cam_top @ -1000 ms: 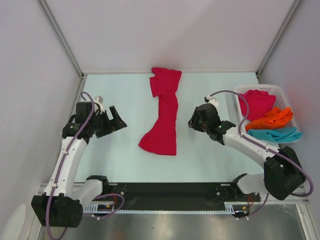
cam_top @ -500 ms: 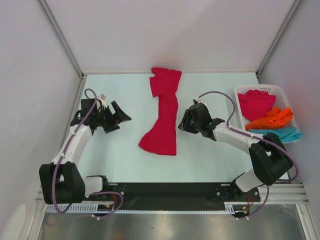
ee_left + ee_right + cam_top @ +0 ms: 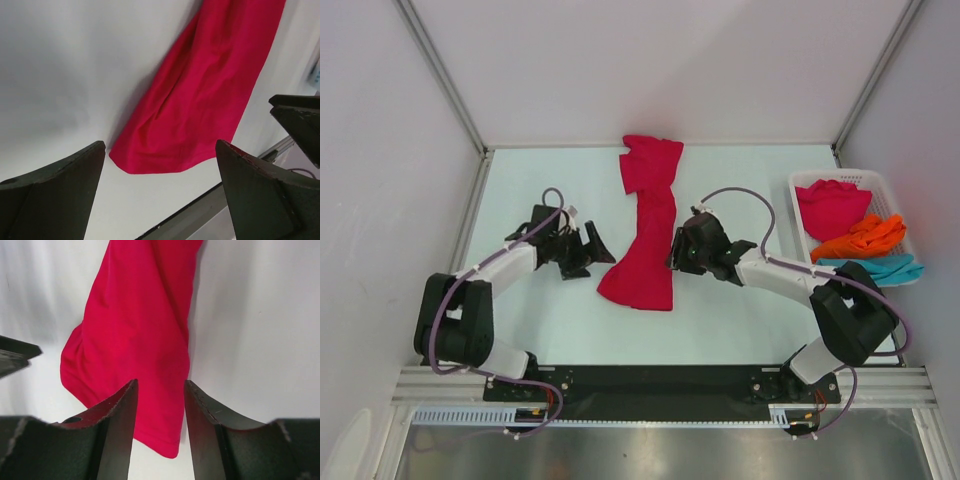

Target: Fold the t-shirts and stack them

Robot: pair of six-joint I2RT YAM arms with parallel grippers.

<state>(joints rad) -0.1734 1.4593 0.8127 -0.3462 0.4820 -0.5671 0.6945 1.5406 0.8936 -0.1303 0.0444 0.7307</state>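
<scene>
Your work surface is a pale mint-green table [image 3: 560, 175], closed in by white walls on the left, back and right. One crimson red t-shirt [image 3: 648, 230] lies directly on it near the middle, bunched into a long narrow strip that runs from the back edge toward you. Its far end is crumpled close to the back; its near end fans out wider and lies flat. A white slatted basket [image 3: 850, 173] sits on the table at the far right, well apart from the shirt.
</scene>
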